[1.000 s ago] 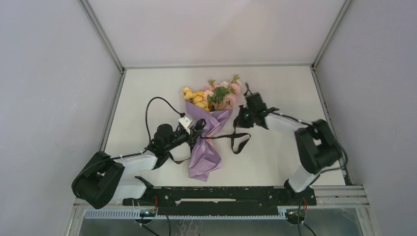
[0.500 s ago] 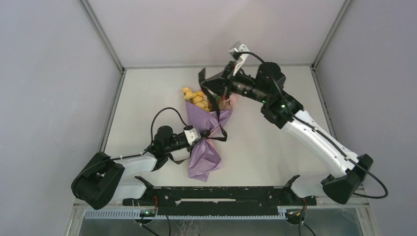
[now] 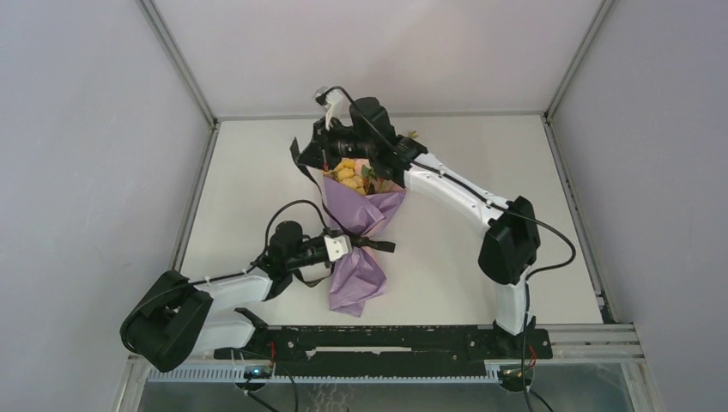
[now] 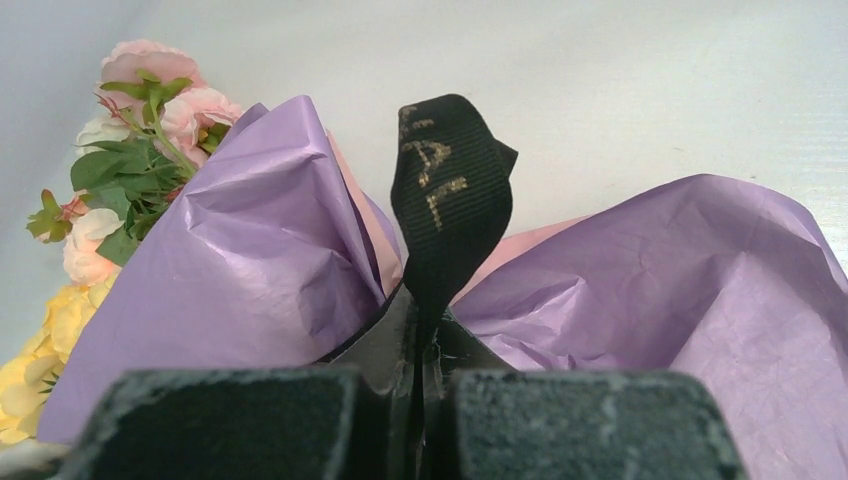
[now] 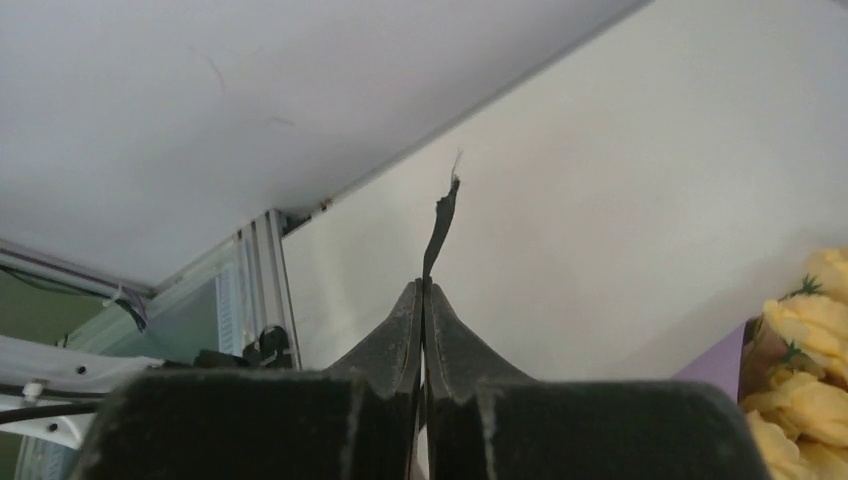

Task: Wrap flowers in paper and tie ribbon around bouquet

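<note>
Bouquet [image 3: 371,210] lying mid-worktop [image 3: 249,163], flowers [image 3: 348,172] toward the far edge, purple paper [image 3: 352,283] cinched at the waist; left gripper [image 4: 418,385]: jaws closed on the black ribbon [image 4: 447,200] at that waist; right gripper [image 5: 424,300]: jaws closed on another stretch of ribbon, just beside the yellow blooms.

There is one bouquet [image 3: 365,210], one paper sheet [image 3: 356,283], one ribbon [image 4: 445,200] and one bench [image 3: 249,189]. End effectors number two: the left end effector [image 4: 428,390] and the right end effector [image 5: 423,320].
</note>
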